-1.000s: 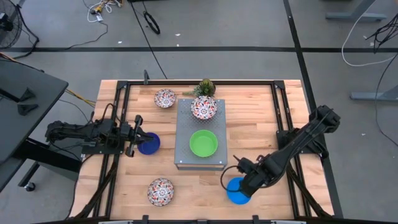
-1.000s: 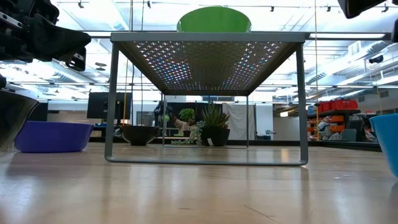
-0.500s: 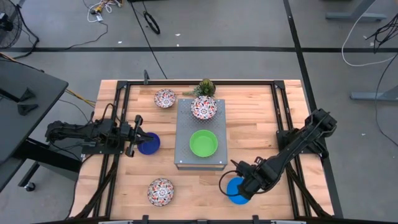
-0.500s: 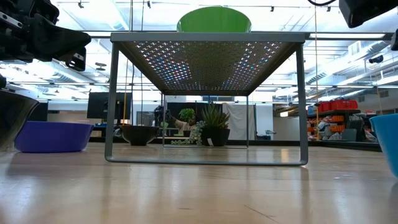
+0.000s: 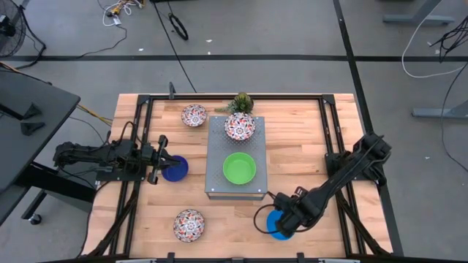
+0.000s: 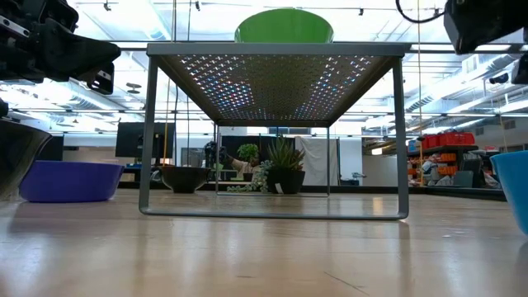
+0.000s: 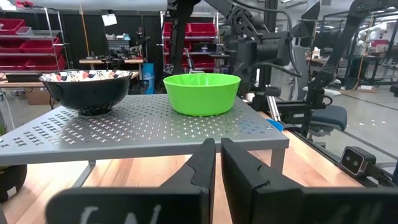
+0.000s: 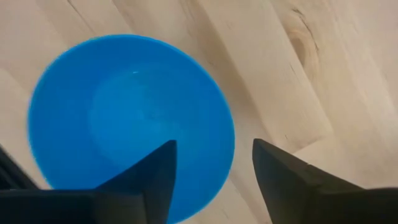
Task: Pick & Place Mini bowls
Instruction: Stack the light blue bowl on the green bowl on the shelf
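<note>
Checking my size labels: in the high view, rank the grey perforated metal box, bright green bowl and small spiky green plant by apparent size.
1. Grey perforated metal box, clearly largest.
2. Bright green bowl.
3. Small spiky green plant, smallest, partly hidden by the box edge.

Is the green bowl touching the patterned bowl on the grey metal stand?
Apart. In the left wrist view, bare perforated metal shows between the green bowl and the patterned bowl.

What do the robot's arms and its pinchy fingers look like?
Both arms are dark, almost black, built from jointed segments. A black cable loops beside the right gripper. The left gripper has two flat, dark, blocky fingers, and pale lettering marks the body behind them. The right gripper's fingers are dark wedges too.
</note>
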Controlling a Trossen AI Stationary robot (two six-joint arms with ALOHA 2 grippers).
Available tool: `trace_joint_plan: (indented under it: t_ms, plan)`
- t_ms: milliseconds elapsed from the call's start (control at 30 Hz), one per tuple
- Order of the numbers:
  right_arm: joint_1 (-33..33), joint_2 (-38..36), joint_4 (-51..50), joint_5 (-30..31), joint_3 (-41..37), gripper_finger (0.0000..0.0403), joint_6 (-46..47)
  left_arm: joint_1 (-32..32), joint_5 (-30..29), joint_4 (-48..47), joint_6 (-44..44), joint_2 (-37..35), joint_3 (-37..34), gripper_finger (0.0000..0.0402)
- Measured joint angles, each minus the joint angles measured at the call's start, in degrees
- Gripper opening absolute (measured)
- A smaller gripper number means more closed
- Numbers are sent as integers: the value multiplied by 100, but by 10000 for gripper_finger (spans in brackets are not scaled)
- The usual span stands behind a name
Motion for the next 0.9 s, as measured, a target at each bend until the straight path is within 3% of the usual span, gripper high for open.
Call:
trace_joint_plan:
  t_ms: [900]
  plan:
    - [0, 98, 229, -217, -295, 141, -172, 0, -1, 2, -1, 1, 0, 30]
